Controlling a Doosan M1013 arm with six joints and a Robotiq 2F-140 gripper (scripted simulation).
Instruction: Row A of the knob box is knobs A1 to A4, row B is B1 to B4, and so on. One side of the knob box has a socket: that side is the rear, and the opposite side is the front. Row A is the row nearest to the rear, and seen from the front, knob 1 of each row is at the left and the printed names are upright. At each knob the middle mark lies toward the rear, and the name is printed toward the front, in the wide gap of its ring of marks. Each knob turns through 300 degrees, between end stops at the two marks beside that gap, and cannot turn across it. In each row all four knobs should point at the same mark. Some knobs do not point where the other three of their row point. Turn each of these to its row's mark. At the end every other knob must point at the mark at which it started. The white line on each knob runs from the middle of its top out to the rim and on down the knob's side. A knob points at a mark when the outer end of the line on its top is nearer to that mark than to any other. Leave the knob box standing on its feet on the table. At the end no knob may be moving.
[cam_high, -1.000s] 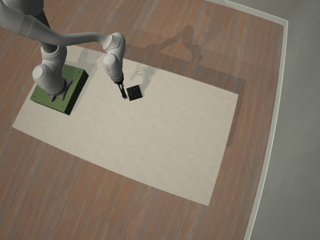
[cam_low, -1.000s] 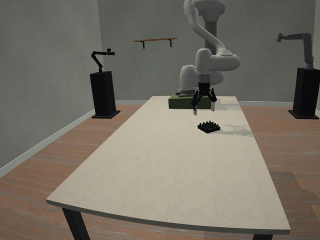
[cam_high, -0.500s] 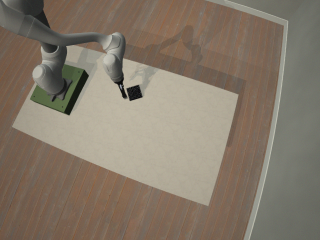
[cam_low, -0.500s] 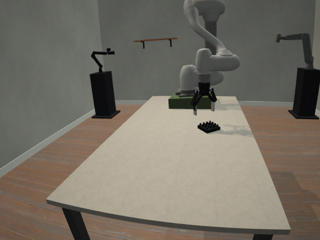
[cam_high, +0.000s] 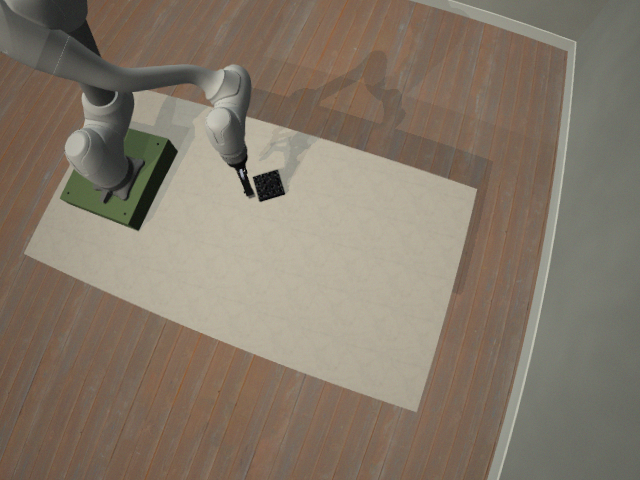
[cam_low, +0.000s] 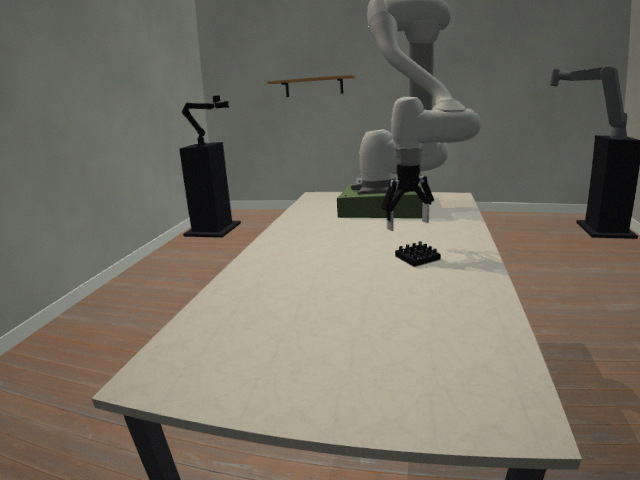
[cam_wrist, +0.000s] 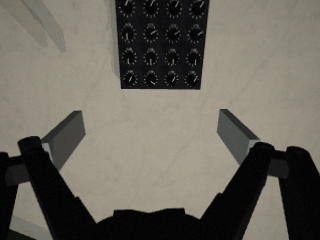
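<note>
The knob box (cam_high: 269, 185) is a small black square box with a grid of black knobs, each with a white line. It stands on the pale table, and also shows in the exterior view (cam_low: 417, 254) and at the top of the wrist view (cam_wrist: 161, 44), cut off by the frame's upper edge. My gripper (cam_low: 407, 218) hangs above the table beside the box, on the side toward the robot's base, pointing down. It also shows in the top view (cam_high: 246, 184) and the wrist view (cam_wrist: 150, 131). Its fingers are wide open with nothing between them. The knob lines are large enough to read in the wrist view.
The arm's green base block (cam_high: 119, 178) sits at the table's end behind the gripper. Two black pedestals with camera arms (cam_low: 206, 186) (cam_low: 612, 183) stand on the floor off the table, and a shelf (cam_low: 311, 80) hangs on the back wall.
</note>
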